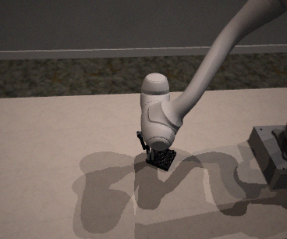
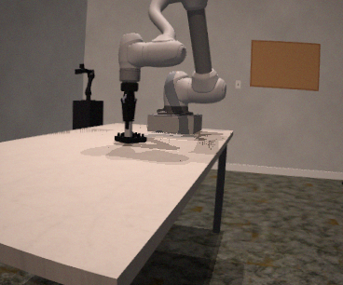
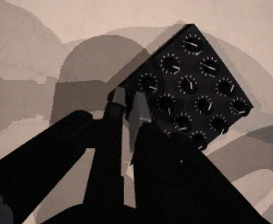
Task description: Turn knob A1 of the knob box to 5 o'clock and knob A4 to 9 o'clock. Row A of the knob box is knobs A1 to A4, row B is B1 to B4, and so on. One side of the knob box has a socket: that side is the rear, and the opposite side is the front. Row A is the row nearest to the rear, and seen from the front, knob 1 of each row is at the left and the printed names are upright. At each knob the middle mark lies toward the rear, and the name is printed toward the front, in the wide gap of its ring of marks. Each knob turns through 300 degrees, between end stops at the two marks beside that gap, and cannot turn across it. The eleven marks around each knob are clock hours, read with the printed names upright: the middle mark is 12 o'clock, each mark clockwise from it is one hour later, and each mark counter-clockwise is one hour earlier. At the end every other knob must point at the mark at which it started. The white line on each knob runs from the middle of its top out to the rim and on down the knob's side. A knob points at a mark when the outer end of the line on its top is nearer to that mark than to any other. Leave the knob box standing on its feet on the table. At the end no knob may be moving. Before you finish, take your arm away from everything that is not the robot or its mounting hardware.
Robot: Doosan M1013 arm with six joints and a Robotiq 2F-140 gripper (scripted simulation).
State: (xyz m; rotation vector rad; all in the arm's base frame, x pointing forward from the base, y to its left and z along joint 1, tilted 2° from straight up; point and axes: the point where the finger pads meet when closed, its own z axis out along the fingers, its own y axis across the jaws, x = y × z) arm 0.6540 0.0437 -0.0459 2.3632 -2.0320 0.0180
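Note:
The black knob box [image 1: 162, 158] stands on the table, and it also shows in the exterior view [image 2: 130, 138] and in the wrist view [image 3: 189, 86]. It carries several small black knobs with white lines. My gripper [image 3: 126, 103] points straight down over the box's corner nearest to it. Its fingers are nearly together, with the tips on the corner knob, which they mostly hide. I cannot read the knob's name or its line. From the side, the gripper [image 2: 129, 130] reaches down to the top of the box. In the top view the wrist hides most of the gripper [image 1: 150, 155].
The arm's grey base [image 1: 274, 154] stands on the table at the right, and it also shows in the exterior view [image 2: 174, 123]. A black stand [image 2: 88, 113] is behind the table's far left. The arm's link passes above the box.

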